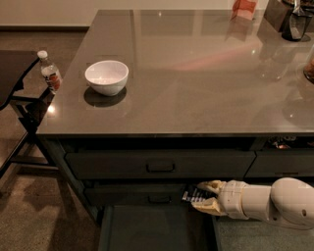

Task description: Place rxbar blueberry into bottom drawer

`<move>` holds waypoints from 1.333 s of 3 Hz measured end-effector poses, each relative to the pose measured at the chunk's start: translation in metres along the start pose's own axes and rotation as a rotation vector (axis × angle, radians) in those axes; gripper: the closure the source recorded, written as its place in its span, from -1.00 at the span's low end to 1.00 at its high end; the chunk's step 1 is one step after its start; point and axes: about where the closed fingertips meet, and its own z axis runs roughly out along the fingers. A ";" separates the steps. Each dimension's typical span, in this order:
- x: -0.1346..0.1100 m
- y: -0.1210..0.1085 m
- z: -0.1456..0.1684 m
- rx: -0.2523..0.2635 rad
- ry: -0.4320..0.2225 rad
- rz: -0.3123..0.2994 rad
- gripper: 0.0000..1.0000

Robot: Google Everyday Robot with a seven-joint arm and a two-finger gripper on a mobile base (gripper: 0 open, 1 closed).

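Observation:
My gripper (pixel 202 196) reaches in from the lower right, low in front of the counter, and is shut on the rxbar blueberry (pixel 195 196), a small dark bar with white print held between the two pale fingers (pixel 210 186). The bar sits just over the back right corner of the bottom drawer (pixel 152 230), which is pulled out, its flat dark floor bare. The two drawers above it, with dark bar handles, are closed.
A white bowl (pixel 106 76) stands on the grey countertop (pixel 196 83) at the left. A water bottle (pixel 50 72) stands beside a dark side table at the far left. A red-orange carton (pixel 244 8) and dark items are at the back right.

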 end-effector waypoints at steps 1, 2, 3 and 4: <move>0.005 0.005 0.017 -0.027 -0.026 0.021 1.00; 0.025 0.010 0.048 -0.034 -0.044 0.053 1.00; 0.059 0.020 0.085 -0.050 -0.047 0.084 1.00; 0.100 0.028 0.121 -0.042 -0.047 0.105 1.00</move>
